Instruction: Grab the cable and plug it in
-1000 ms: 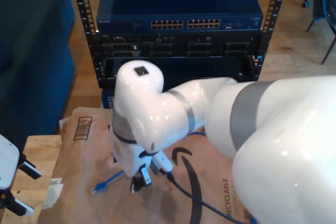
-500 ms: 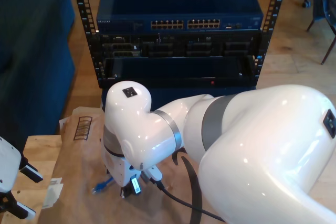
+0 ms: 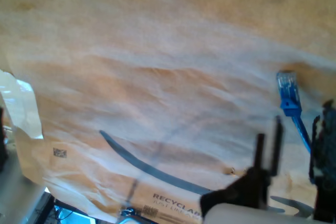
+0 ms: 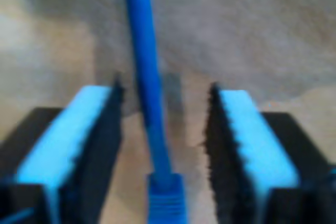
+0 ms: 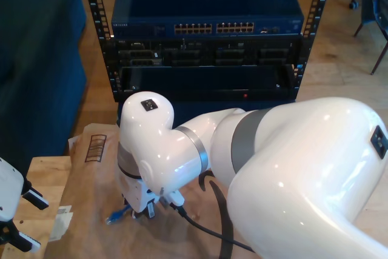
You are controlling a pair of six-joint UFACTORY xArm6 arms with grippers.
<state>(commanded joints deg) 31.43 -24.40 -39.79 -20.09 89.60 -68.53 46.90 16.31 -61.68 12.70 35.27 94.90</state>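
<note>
Surroundings: a brown paper mailer (image 5: pixel 91 180) printed "RECYCLABLE" covers the wooden table (image 5: pixel 39 177); behind it stands a server rack (image 5: pixel 206 59) topped by a blue network switch (image 5: pixel 206 4) with 2 banks of ports.
In the way: a big white arm (image 5: pixel 254 168) crosses the exterior view from its right and bends down over the mailer, covering most of the cable there.
Cable: the bright-blue ethernet cable (image 4: pixel 147 103) lies flat on the mailer; in the exterior view a short piece (image 5: pixel 116 215) pokes out under the arm's wrist, toward that view's left.
Cable axis: in the second wrist view it runs straight down the gap between the pads, long axis in line with them; its ribbed boot (image 4: pixel 167 200) lies nearest the camera.
Plug: the first wrist view has the translucent blue plug (image 3: pixel 286 85) at the cable's free end, pointing away from the dark fingers beside it.
My second pincer (image 4: pixel 165 145): open, its light-blue pads (image 4: pixel 68 135) standing on both sides of the cable and clear of it.
My first pincer (image 3: pixel 294 145): dark fingers apart, the cable passing between them, nothing gripped.
Hard to make out: the second wrist view is blurred; the plug's latch cannot be read.
Cut off: a white and black robot part (image 5: pixel 13 207) sits at the exterior view's lower left edge, partly out of frame.
</note>
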